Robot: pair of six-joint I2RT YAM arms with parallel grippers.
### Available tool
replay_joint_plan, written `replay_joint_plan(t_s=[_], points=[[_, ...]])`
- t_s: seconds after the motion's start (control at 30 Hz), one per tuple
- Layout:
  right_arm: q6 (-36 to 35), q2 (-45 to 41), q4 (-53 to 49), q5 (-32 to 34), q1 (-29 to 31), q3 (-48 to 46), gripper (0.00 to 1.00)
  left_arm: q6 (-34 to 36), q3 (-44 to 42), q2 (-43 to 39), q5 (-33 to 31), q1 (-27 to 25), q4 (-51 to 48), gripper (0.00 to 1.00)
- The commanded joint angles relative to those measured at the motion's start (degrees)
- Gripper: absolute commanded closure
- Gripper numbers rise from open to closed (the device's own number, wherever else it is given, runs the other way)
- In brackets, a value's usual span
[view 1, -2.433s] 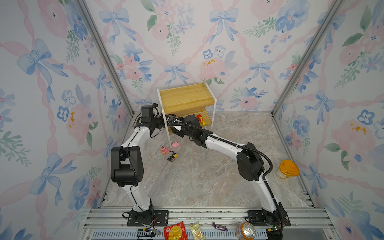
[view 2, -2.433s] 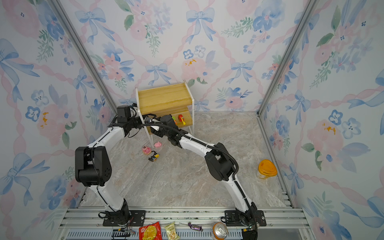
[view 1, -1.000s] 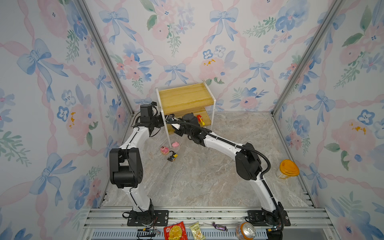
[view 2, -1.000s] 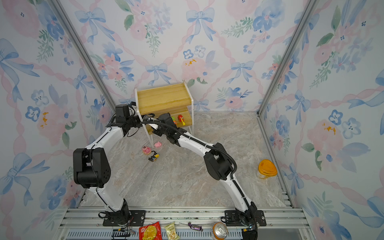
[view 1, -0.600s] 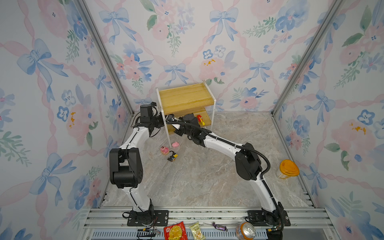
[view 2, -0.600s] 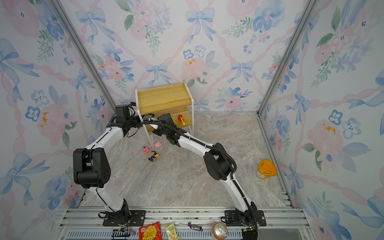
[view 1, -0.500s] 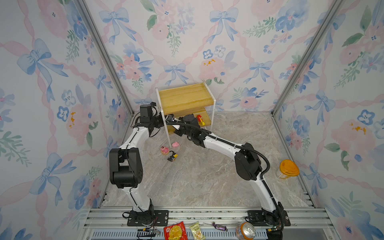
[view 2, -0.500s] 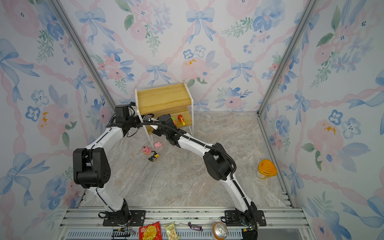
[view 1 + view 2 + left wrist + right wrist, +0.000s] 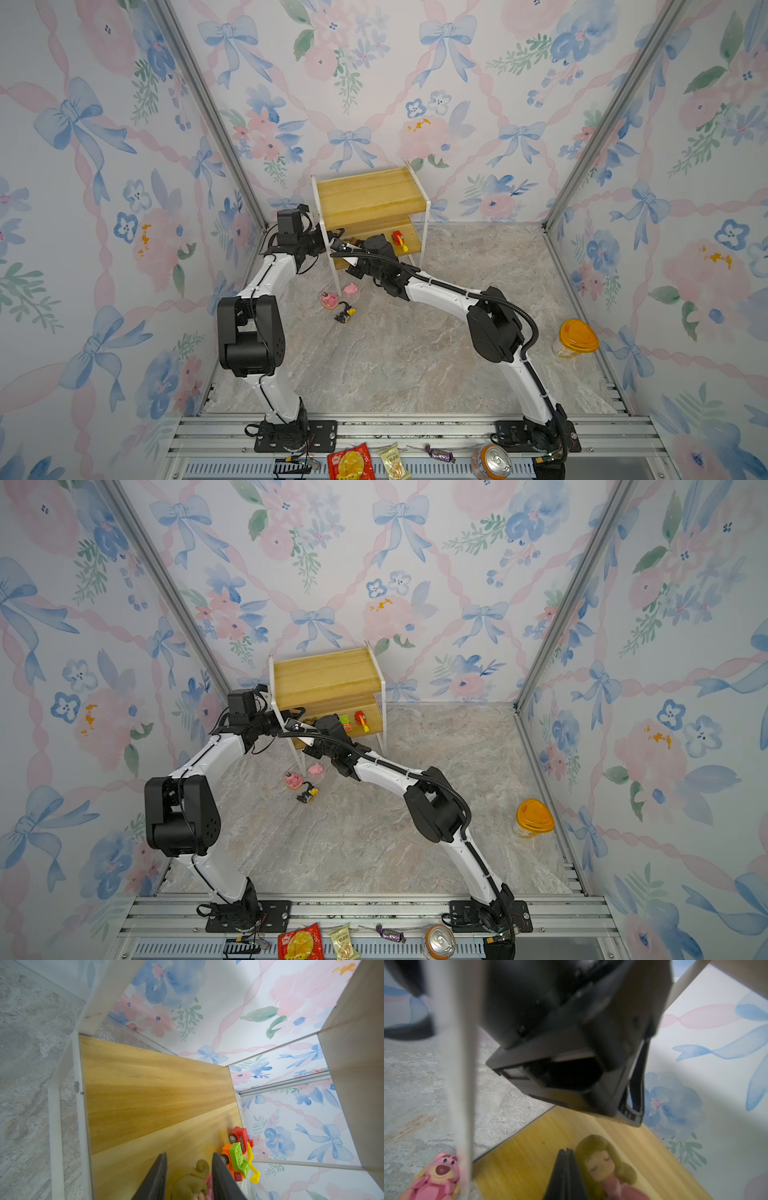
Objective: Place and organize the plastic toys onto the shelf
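Observation:
The shelf (image 9: 370,199) stands at the back wall. On its lower board (image 9: 145,1095) lies the pink-dress doll (image 9: 600,1159), face up. My left gripper (image 9: 189,1154) reaches in from the shelf's left end, open, with the doll (image 9: 193,1178) showing between and under its fingers. My right gripper (image 9: 566,1150) is shut and empty, its tips beside the doll's head. The green-orange car (image 9: 236,1159) and red car (image 9: 239,1136) sit at the board's far end. On the floor by the front-left leg lie the pink pig (image 9: 351,289), round pink figure (image 9: 328,300) and black-yellow figure (image 9: 345,312).
The shelf's white front-left post (image 9: 460,1084) stands close beside my right gripper, and the upper board hangs low over both grippers. An orange-lidded cup (image 9: 577,338) stands at the right wall. Snack packets (image 9: 349,463) and a drink can (image 9: 490,465) lie on the front rail.
Both arms have shifted slightly to the left since the earliest frames. My right gripper moves slightly toward the front over the last half second.

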Motion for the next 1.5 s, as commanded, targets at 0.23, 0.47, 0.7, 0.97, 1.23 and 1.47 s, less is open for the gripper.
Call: replay_joint_plan(t_s=[0.23, 0.47, 0.7, 0.97, 1.23, 1.47], points=[[1.2, -10.1, 6.1, -0.5, 2.9, -9.1, 0.97, 0.2, -1.0, -0.6, -1.0, 0.7, -0.2, 0.63], [4.1, -18.8, 5.8, 2.1, 1.3, -20.4, 0.85, 1.6, -0.7, -0.4, -1.7, 0.0, -0.3, 0.52], [12.1, -27.7, 8.5, -0.1, -2.6, -33.1, 0.69, 4.1, 0.0, 0.0, -2.6, -0.6, -0.3, 0.38], [13.6, -30.8, 7.0, -2.0, -4.9, -36.2, 0.57, 8.9, 0.9, 0.4, -5.3, -2.6, -1.6, 0.3], [14.2, -27.3, 8.0, -2.7, -5.3, -33.0, 0.49, 15.0, 1.9, 1.7, -6.2, -3.8, -2.6, 0.27], [16.4, -24.5, 8.4, -2.9, -5.4, -29.0, 0.47, 18.1, 3.2, 2.7, -4.5, -4.0, -3.0, 0.27]])
